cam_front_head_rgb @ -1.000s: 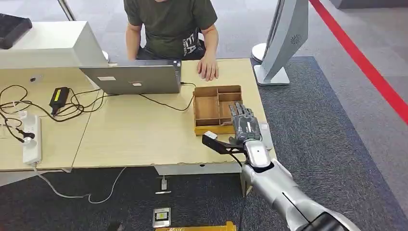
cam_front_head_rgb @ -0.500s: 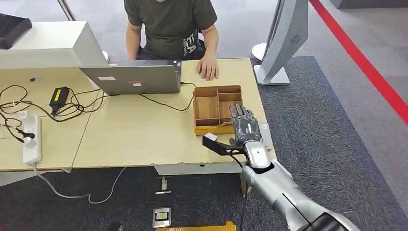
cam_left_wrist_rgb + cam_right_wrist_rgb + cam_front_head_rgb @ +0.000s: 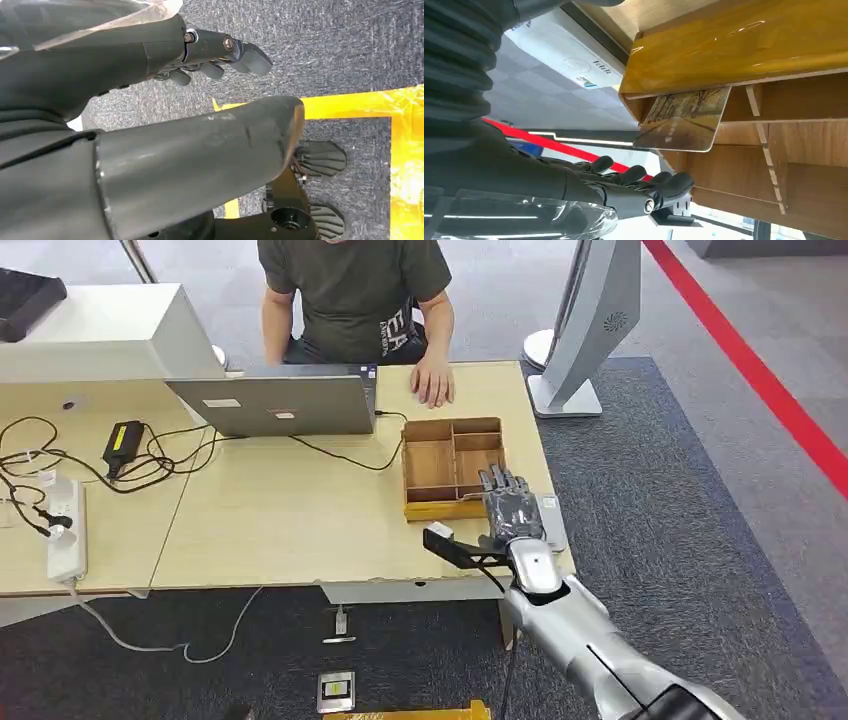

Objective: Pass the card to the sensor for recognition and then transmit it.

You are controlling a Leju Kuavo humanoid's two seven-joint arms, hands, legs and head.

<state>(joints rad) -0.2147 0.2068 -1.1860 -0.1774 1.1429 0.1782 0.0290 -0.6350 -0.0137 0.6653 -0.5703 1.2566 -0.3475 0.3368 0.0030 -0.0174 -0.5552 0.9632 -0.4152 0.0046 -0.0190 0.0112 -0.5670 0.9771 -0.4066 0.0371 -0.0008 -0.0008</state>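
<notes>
Card [image 3: 681, 120]: thin, flat, glossy rectangle w/ rounded corners, printed in tan and brown tones w/ a small line of text too small to read. In right wrist view it sits centre frame, leaning in a corner compartment of the wooden tray [image 3: 804, 145], one edge up against the tray's shiny amber-yellow wall. Not touched by any hand.

Right hand [image 3: 511, 508], head view, lower centre-right of frame: dark grey, back facing up, fingers [image 3: 639, 175] extended flat and a little apart, holding nothing, hovering over the tray's near right corner. In right wrist view they sit lower centre, below the card w/ clear gap. Silver arm runs to bottom right corner.

Tray [image 3: 452, 468] in head view: shallow brown box, thin plywood dividers making rectangular compartments, yellow front lip, centre-right on the desk [image 3: 280, 520]. Desk is pale wood laminate, smooth. Sensor [image 3: 574, 55]: flat white slab w/ small printed logos, upper left of right wrist frame, just beside the tray.

Left hand [image 3: 220, 55], left wrist view, upper centre: fingers loosely curled, nothing in them, above dark speckled carpet w/ yellow tape.

Upper centre of head view: person in dark green tee, hand [image 3: 433, 380] resting on desk beside a grey laptop [image 3: 275, 403].
</notes>
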